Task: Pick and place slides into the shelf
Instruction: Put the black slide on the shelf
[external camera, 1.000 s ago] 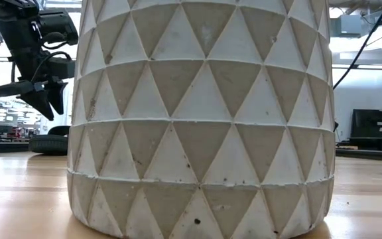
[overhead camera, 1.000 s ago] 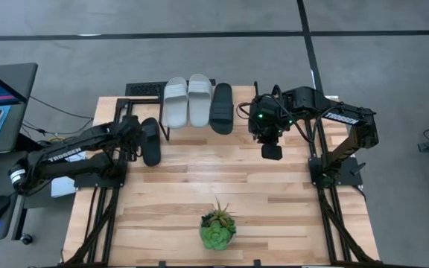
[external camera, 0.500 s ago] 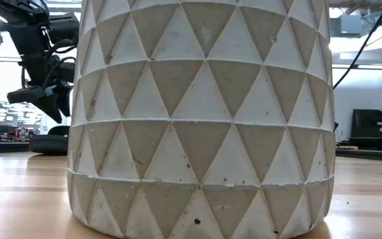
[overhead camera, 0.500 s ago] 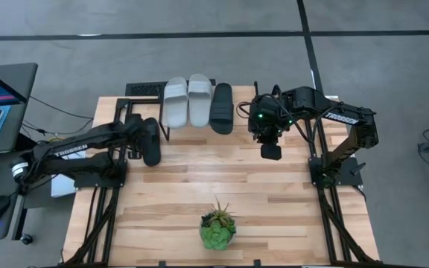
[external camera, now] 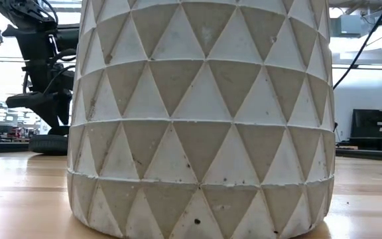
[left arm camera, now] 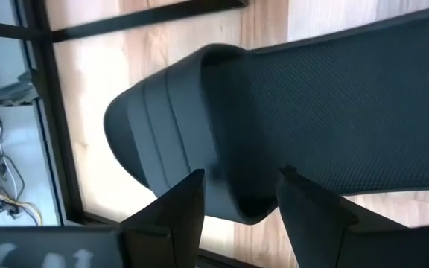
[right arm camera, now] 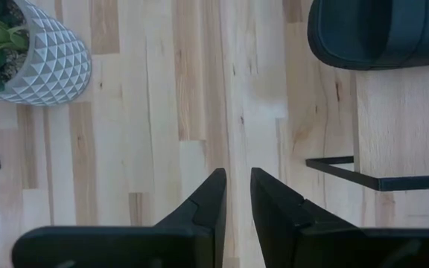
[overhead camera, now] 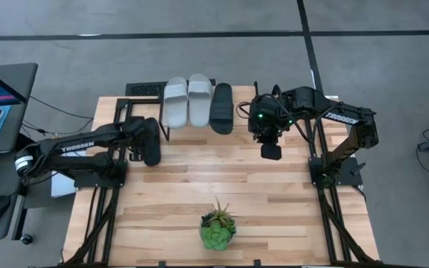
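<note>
Pale wood tabletop (overhead camera: 259, 186), shelf (overhead camera: 199, 130) already carrying three slides: the fourth, black slide (overhead camera: 150, 141) sits beside it, strap between the left gripper (left arm camera: 237, 197) fingers, grip unclear. It could slip. Right gripper (right arm camera: 234, 195) hovers nearly closed, empty.

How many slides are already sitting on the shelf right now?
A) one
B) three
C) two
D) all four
B: the high view shows two light grey slides and one black slide side by side on the shelf, while the fourth, the other black slide, is off it to one side at the left hand.
</note>
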